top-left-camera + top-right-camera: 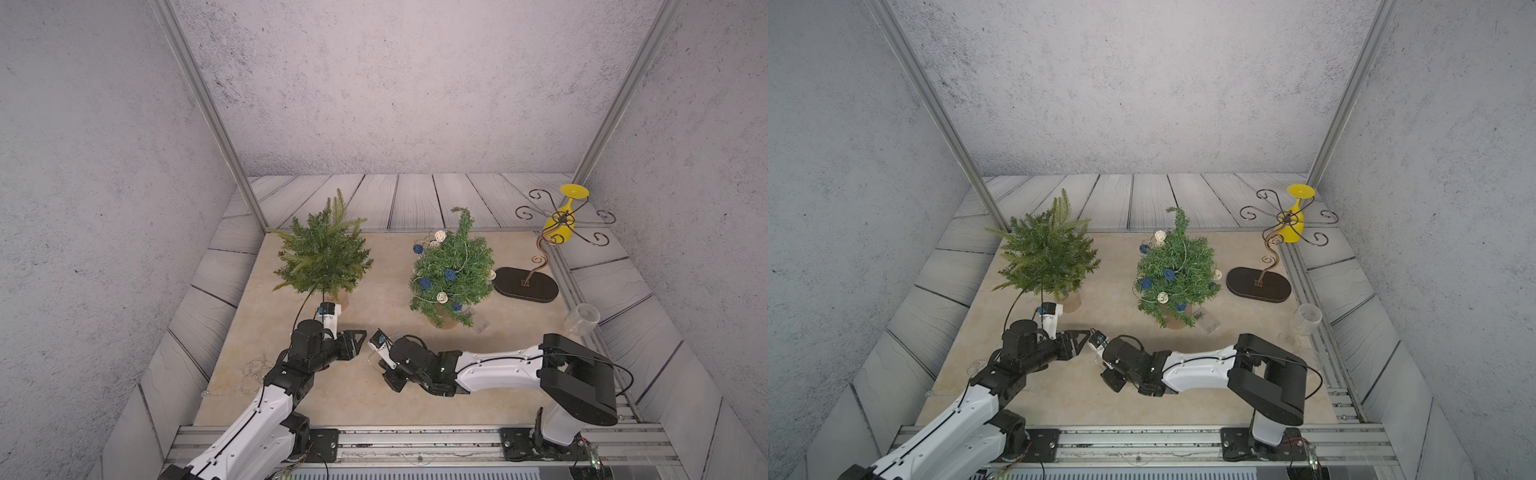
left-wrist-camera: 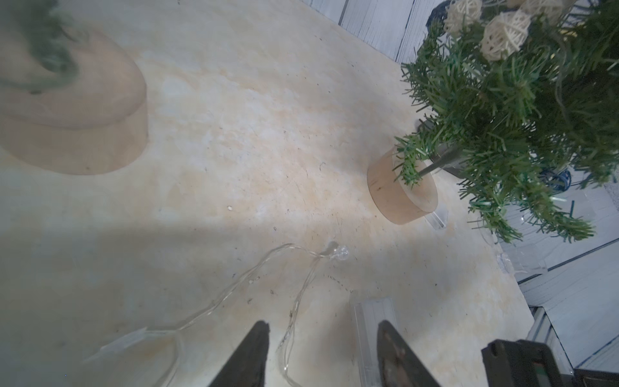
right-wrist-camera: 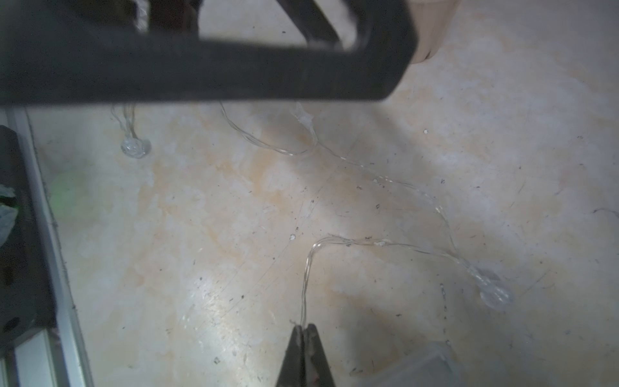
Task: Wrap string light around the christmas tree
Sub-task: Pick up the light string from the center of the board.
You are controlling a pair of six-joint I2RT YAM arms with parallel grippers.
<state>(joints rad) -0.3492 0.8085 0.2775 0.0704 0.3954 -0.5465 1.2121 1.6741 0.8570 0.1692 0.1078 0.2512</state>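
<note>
Clear thin wire with small clear drop-shaped bulbs: the string light [image 3: 348, 242] lies loose on the beige marbled tabletop [image 1: 353, 399], front-left part. A tangled coil [image 1: 253, 370] sits beside the left arm. One strand runs from it toward the tabletop middle, so the long axis goes roughly left to right along the front edge. It is not straight: in the right wrist view it bends sharply, goes out to a bulb [image 3: 495, 295] and doubles back.

Right gripper [image 3: 304, 330]: black fingers pressed together, pinching the wire end right at the tips. The wire rises straight out of the pinch.

Left gripper [image 2: 321, 338]: black tapered fingers [image 2: 254, 351] spread apart, low over the tabletop. A strand [image 2: 291, 321] passes between them; cannot tell if it touches.

Bare christmas tree [image 1: 322, 257]: upright, tip up, long axis vertical. It has soft feathery green needles and a round pale wooden base [image 2: 83, 117], and stands near the back-left corner, no wire on it.

Decorated tree [image 1: 451, 270]: upright, tip bent, stiffer needles, woven white and blue balls on a wire. It has a round wooden base [image 2: 402, 197] and stands mid-tabletop toward the back edge.

Curly metal stand [image 1: 525, 284]: black oval base near the right edge, with a yellow glass [image 1: 561, 220] hung upside down on it. A clear glass [image 1: 582, 320] stands at the right edge.
</note>
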